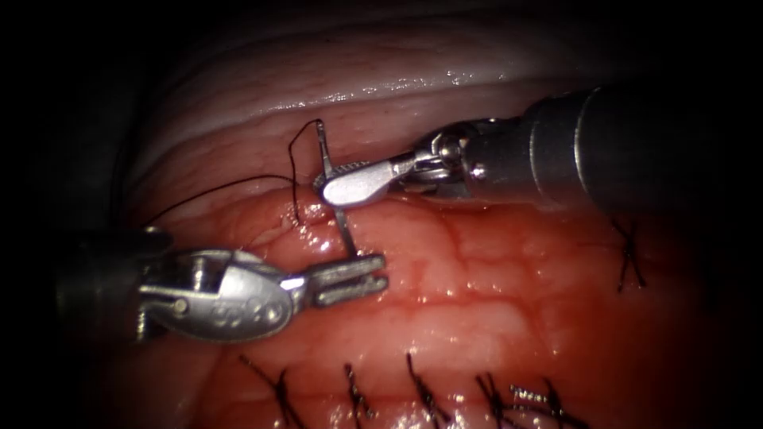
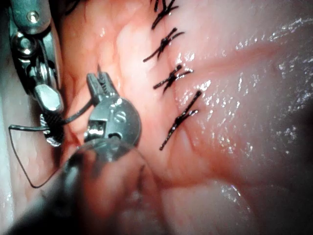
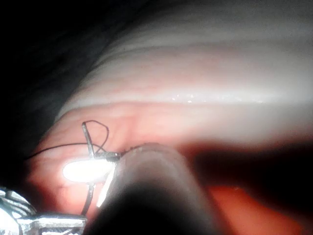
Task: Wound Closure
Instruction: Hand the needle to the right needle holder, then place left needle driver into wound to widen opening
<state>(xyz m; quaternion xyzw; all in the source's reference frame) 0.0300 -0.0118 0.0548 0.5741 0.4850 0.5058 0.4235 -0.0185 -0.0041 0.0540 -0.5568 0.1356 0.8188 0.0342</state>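
- The right gripper [image 1: 338,184] comes in from the right and is clenched on the needle [image 1: 334,191], gripping it about midway along its curve.
- The needle stands clear of the tissue [image 1: 477,278]; one end rises to the far side of the right gripper, where the thread [image 1: 292,171] joins it, and the other end reaches toward the near side.
- The left gripper [image 1: 373,276] enters from the left, its jaws parted by a narrow gap, with the needle's near end at the tip of the upper jaw; whether it actually grips the needle cannot be told.
- In the left wrist view the left gripper [image 2: 101,81] lies over the tissue [image 2: 234,122], and the needle [image 2: 73,115] runs from it to the right gripper [image 2: 51,132].
- The thread loops from the needle's far end down to the tissue surface, with a long strand trailing away to the left.
- In the right wrist view the right gripper [image 3: 88,170] holds the needle [image 3: 89,142] upright, with the thread [image 3: 58,147] curling from its top and running left.
- A row of finished stitches [image 1: 421,393] with short cut ends lies along the near edge, and one more stitch [image 1: 630,254] sits to the right.
- Red fluid [image 1: 493,238] glistens over the tissue between the tools and the stitches.
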